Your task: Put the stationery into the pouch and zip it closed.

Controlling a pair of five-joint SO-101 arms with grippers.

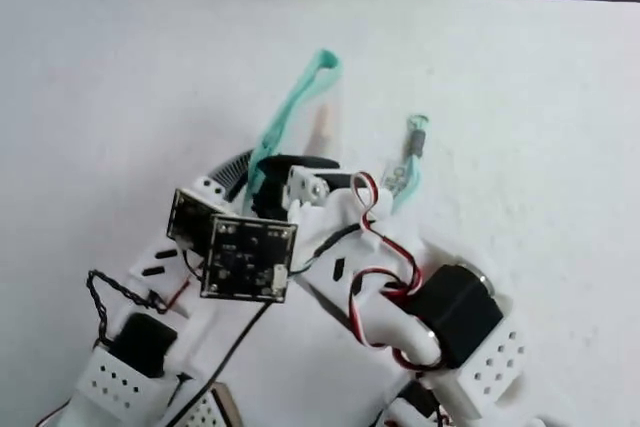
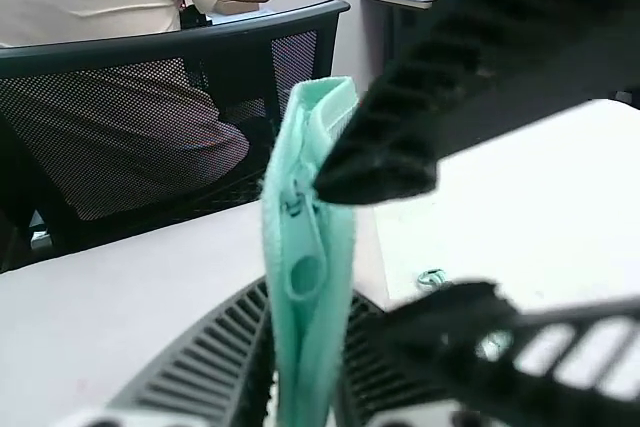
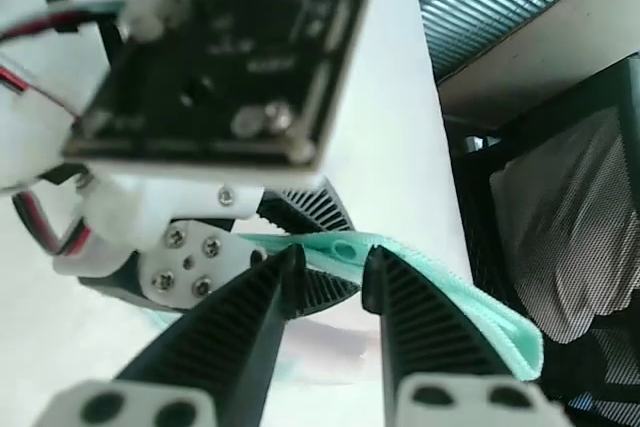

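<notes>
- Black and ribbed, from 5 o'clock: right end effector [image 3: 335,282], fingers apart astride the pouch [image 3: 475,309] at its zip.
- From 7 o'clock: left end effector [image 2: 305,362], clamped on the mint-green edge.
- Beyond, at desk [image 1: 120,97] centre: that edge pointing toward 1 o'clock.

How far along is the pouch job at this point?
Done: a tan item seems to be inside the pouch. In hand: the left tool grips the pouch edge, and the right tool, open, straddles the zipper tab. Left: zipping shut. I cannot tell whether the small dark item is inside.
</notes>
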